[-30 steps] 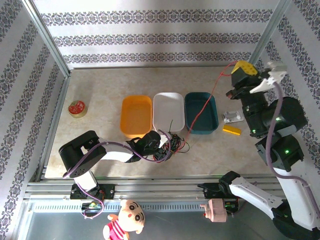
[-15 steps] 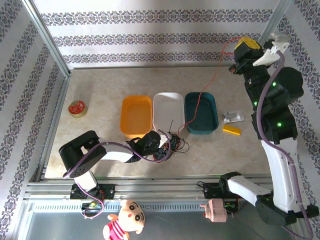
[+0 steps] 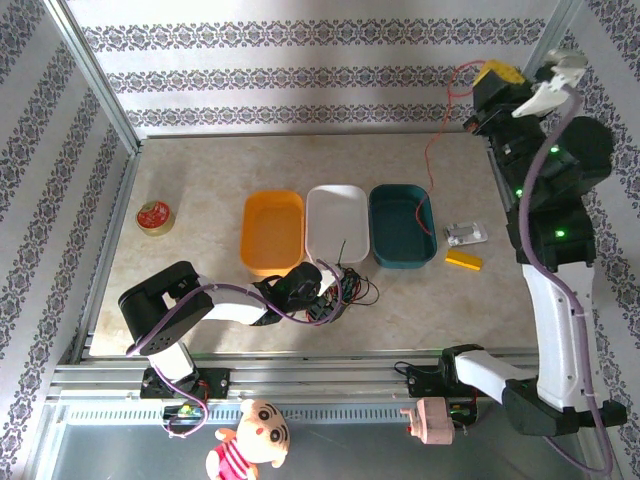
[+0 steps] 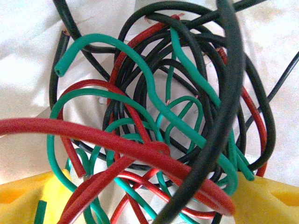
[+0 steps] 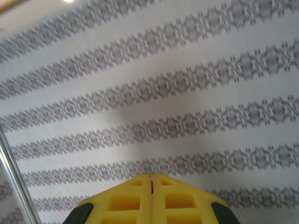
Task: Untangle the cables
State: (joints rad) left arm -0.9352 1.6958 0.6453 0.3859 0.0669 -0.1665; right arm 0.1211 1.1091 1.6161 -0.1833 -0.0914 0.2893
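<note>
Right tool point(image 5: 151, 178) risen, pinching red cable point(image 3: 429, 165); left tool point(image 3: 326, 293) spread over tangle point(image 4: 154, 116).

Left arm folded low, left gripper point(image 3: 326, 292) jaws spread wide. Right arm stretched tall, right gripper point(image 3: 484, 82) raised high, jaws pinched together on red cable point(image 3: 429, 155).

This is a robot test cell, lab-style: a left arm point(image 3: 170, 300) and a right arm point(image 3: 555, 200) bolted to an aluminium rail point(image 3: 320, 378) along the near edge of a marble-look table point(image 3: 220, 165), metal frame posts point(image 3: 95, 80) rising toward the far corners. Patterned wallpaper panels point(image 3: 300, 75) box it in, and an orange tray point(image 3: 272, 232), a white tray point(image 3: 335, 210) and a teal tray point(image 3: 392, 235) line up mid-table.
</note>
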